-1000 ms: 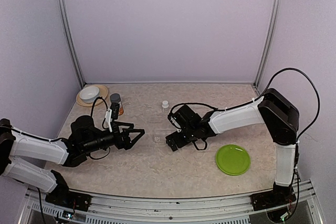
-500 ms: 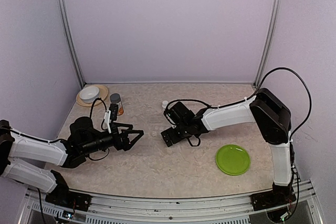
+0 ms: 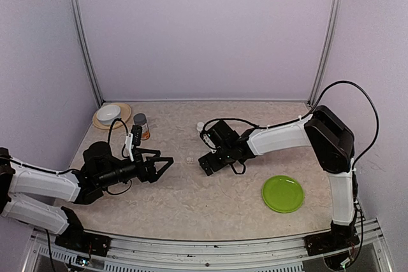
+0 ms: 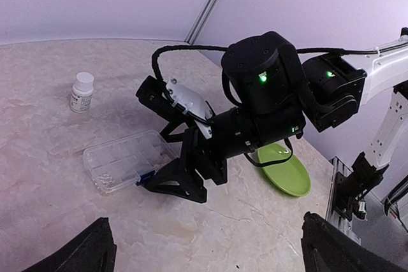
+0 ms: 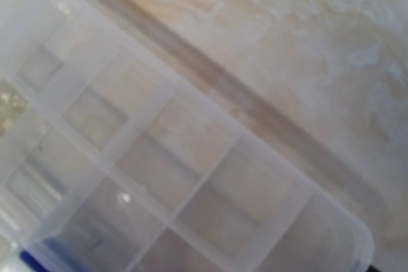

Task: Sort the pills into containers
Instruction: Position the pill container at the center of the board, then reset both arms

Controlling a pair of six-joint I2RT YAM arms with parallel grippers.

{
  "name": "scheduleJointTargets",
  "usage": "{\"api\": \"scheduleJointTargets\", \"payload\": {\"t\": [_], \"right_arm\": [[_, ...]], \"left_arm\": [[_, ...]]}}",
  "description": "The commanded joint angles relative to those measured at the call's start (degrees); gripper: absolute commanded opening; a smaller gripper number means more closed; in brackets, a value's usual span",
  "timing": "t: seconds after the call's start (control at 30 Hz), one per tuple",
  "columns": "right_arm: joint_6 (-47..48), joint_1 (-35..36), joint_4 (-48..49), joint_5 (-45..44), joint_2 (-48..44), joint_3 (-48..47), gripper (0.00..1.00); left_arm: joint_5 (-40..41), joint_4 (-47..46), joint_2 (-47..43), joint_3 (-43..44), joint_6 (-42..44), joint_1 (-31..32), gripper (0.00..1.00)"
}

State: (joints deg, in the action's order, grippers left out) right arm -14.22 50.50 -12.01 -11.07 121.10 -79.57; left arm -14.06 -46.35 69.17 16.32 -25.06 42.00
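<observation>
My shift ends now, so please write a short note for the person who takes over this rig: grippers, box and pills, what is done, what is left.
Left gripper: open, empty, apart from the box, pointing toward it.
Right gripper: open, low at one end of the clear box; contact unclear.
Pills: clustered in one end compartment; the other compartments look empty.
Done: no sorting visible.
Left: spread the pills among the compartments.

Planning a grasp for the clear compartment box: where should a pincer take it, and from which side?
Probably from above, across its narrow width, on the two long walls: the clear compartment box lies flat and low on the table.
</observation>
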Motion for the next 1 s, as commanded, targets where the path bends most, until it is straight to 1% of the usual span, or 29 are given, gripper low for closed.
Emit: {"api": "scheduleJointTargets", "payload": {"t": [0.0, 0.07, 0.13, 0.33, 0.43, 0.53, 0.6, 0.7, 0.8, 0.87, 0.97], "right_arm": [[2.25, -0.26, -2.86, 2.90, -3.98, 2.32, 1.00], [2.13, 0.09, -3.09, 3.09, -7.04, 3.88, 1.00], [2.13, 0.13, -3.11, 3.49, -10.93, 6.23, 1.00], [3.48, 0.04, -1.28, 3.37, -27.36, 16.28, 1.00], [3.31, -0.19, -1.04, 0.12, -36.07, 20.30, 1.00], [2.58, -0.58, 0.04, -5.14, -44.14, 24.64, 1.00], [2.37, -1.70, 1.33, -6.40, -49.85, 27.77, 1.00], [1.29, -5.50, 3.01, -5.40, -58.03, 32.52, 1.00], [0.33, -11.32, 2.60, -0.74, -64.23, 35.30, 1.00], [0.58, -15.50, 1.73, 3.09, -66.71, 36.37, 1.00], [1.82, -22.03, 0.59, 9.05, -68.72, 37.36, 1.00]], "left_arm": [[1.66, 3.07, -3.12, 0.48, -0.59, 0.28, 0.99], [3.63, 6.13, -5.66, 1.00, -0.80, 0.34, 0.99], [6.13, 11.43, -8.83, 1.80, -0.65, 0.37, 0.99], [11.83, 27.40, -17.59, 6.52, 0.93, 0.28, 0.99], [14.11, 34.48, -20.52, 9.58, 1.53, 0.20, 0.99], [16.63, 40.06, -22.66, 12.21, 2.24, 0.11, 0.99], [19.08, 43.95, -23.29, 14.44, 3.53, 0.15, 0.99], [22.54, 49.43, -23.75, 17.64, 6.96, -0.31, 0.99], [21.95, 50.12, -25.08, 18.75, 9.48, -2.40, 0.99], [19.76, 49.24, -26.31, 18.48, 10.48, -5.31, 0.99], [15.18, 48.32, -27.63, 17.85, 10.72, -12.32, 0.99]]}}
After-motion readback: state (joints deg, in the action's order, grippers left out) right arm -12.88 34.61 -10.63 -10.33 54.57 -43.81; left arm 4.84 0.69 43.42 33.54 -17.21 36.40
